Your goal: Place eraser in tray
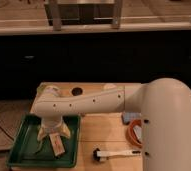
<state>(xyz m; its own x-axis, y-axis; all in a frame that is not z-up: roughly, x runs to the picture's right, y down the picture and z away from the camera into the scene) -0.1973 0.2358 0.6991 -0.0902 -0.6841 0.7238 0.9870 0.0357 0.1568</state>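
Note:
The dark green tray (24, 150) lies at the front left of the wooden table. The tan eraser (56, 144) lies tilted inside the tray, near its right side. My gripper (53, 135) points straight down over the tray, directly above the eraser's upper end. Its fingers (42, 134) are spread wider than the eraser, and the eraser's lower end sticks out below them. The white arm reaches in from the right across the table.
A round orange bowl (135, 131) and a small blue block (127, 118) sit to the right of the tray, partly behind my arm. A white-handled tool with a black head (111, 153) lies at the table's front. A dark round spot (77, 91) marks the table's back.

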